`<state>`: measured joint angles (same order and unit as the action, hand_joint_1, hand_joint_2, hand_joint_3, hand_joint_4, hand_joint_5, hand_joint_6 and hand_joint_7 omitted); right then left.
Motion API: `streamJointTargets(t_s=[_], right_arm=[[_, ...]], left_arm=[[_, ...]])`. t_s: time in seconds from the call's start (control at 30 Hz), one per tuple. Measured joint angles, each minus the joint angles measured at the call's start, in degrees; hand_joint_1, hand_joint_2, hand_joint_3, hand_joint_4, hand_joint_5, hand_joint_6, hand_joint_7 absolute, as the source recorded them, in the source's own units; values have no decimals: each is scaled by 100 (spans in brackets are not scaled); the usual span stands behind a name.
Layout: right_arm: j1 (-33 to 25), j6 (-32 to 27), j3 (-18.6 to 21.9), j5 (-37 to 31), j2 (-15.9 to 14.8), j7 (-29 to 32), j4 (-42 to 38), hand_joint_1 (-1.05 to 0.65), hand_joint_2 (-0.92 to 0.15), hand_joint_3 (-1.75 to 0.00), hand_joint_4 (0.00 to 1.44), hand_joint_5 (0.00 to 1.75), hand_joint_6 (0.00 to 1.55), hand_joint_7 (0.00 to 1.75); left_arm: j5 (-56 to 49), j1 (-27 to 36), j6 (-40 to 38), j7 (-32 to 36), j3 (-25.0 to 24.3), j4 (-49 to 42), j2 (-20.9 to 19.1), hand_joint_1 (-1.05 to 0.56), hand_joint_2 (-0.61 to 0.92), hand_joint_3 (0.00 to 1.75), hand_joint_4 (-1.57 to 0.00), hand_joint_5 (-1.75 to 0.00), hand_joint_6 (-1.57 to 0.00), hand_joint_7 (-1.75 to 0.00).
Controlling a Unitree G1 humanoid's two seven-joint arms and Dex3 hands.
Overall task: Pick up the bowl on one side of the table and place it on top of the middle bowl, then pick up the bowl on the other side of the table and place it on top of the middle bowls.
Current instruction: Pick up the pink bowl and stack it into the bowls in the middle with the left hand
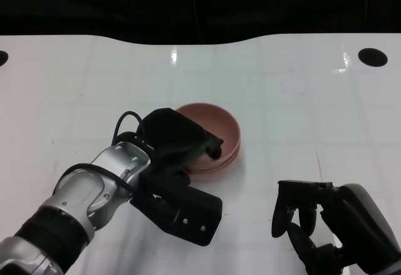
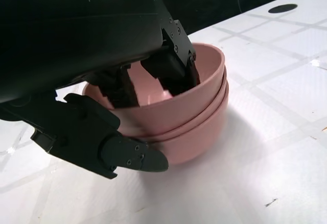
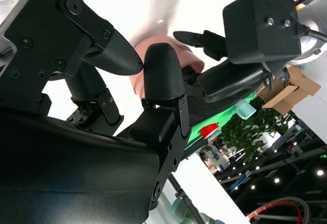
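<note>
Fingers (image 2: 173,66) of the left hand (image 1: 175,162): hooked down inside the top pink bowl (image 2: 194,99), with the thumb (image 2: 127,155) on the outside of the wall, half open and letting go of the bowl's side (cannot tell whether the thumb's tip still touches). Sits nested in two lower bowls (image 2: 199,142), rims showing as three close bands in the left wrist view, the whole stack resting near the middle of the white counter (image 1: 301,99). Looks, judging by that, like the last placement with only the letting go left to finish.

Risks from here, as a judgement:
- Could drag the top bowl up again on withdrawal, if the fingers inside catch the rim while lifting out.
- Could tip or slide the whole stack across the glossy counter, should the thumb pull sideways against the wall before opening fully.
- Could leave the top bowl sitting crooked, since it appears slightly raised on the far side; a quick release might make it rock.

Farther right, well apart from the bowls: right hand (image 1: 326,225) low over the counter, fingers closed and curved, holding nothing. Unlikely to interfere unless swung inward.
</note>
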<state>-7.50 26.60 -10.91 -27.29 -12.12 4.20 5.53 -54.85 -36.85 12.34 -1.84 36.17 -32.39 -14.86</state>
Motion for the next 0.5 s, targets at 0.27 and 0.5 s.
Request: streamJointTargets(t_s=[0.27, 0.5], right_arm=[[0, -15, -2, -3, 0, -3, 5, -11, -12, -166, 95, 175, 83, 150], [4, -49, -18, -3, -1, -11, 10, -12, -12, -166, 95, 175, 83, 149]], left_arm=[[-85, 20, -203, 86, 31, 10, 5, -62, 92, 20, -12, -15, -19, -1], [-84, 288, -355, 162, -26, 636, -141, -83, 92, 36, 0, 0, -4, 0]])
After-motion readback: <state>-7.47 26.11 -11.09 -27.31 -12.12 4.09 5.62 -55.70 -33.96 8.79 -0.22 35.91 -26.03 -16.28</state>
